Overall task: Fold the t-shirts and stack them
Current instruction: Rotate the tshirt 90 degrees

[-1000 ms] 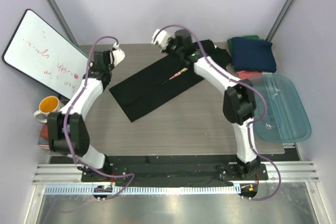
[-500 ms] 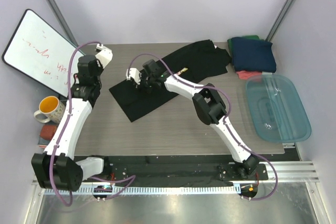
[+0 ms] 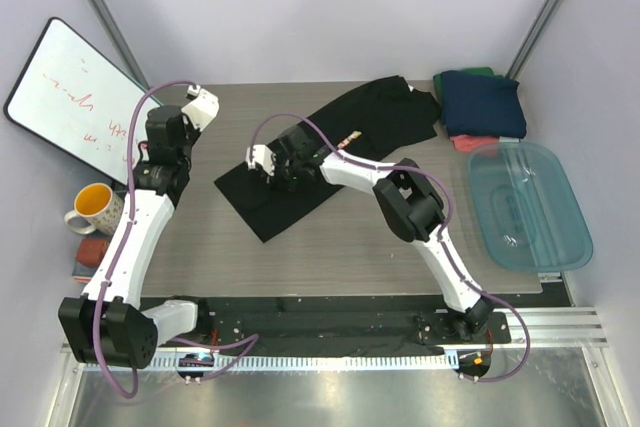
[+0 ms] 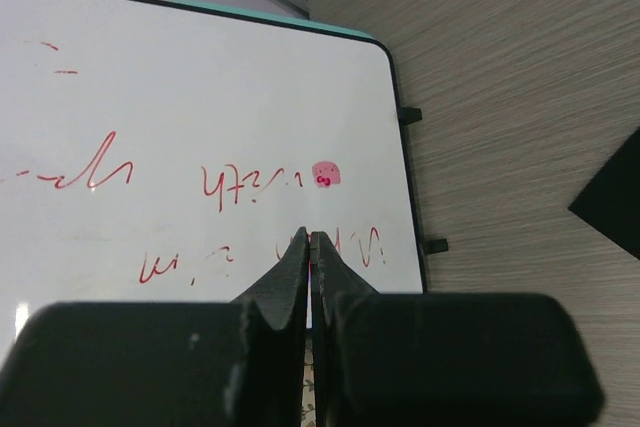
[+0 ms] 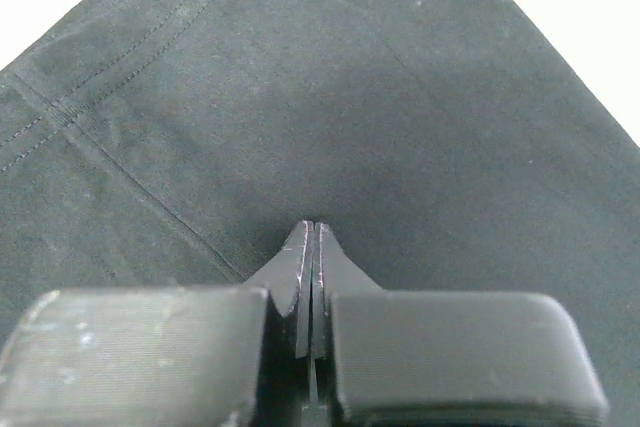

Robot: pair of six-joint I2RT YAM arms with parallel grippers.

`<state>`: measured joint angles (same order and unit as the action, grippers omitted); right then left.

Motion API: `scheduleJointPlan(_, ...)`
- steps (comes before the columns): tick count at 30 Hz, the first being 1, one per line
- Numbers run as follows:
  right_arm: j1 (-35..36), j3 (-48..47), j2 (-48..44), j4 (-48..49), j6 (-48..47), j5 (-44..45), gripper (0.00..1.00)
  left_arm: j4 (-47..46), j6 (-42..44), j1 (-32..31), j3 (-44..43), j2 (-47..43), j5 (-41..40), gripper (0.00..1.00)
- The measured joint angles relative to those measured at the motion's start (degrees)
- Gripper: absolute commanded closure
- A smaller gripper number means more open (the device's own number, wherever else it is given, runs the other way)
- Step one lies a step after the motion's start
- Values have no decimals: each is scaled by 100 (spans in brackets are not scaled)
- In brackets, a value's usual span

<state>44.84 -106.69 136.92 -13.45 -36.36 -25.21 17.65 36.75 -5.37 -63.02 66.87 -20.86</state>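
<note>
Black tee (image 3: 272, 205) lying directly beneath our right gripper (image 5: 310, 227); we are dragging it across table with pressed-together jaws. Meanwhile our left gripper (image 4: 308, 235), jaws together too, pulling clear, whiteboard (image 4: 150, 147) ahead.

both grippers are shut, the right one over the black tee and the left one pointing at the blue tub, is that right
Not quite. The left gripper is shut but points at the whiteboard, as the left wrist view shows. The right gripper is indeed shut over the black tee.
</note>
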Motion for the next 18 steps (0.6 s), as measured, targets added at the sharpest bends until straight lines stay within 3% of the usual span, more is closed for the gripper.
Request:
scheduleJointPlan(7, -7, 1683, -1239, -369, -590, 79, 99, -24, 328, 0, -20, 24, 422, 100)
scheduleJointPlan(18, -87, 4417, -3956, -2009, -1237, 240, 99, -28, 623, -2, -267, 321, 1067, 100)
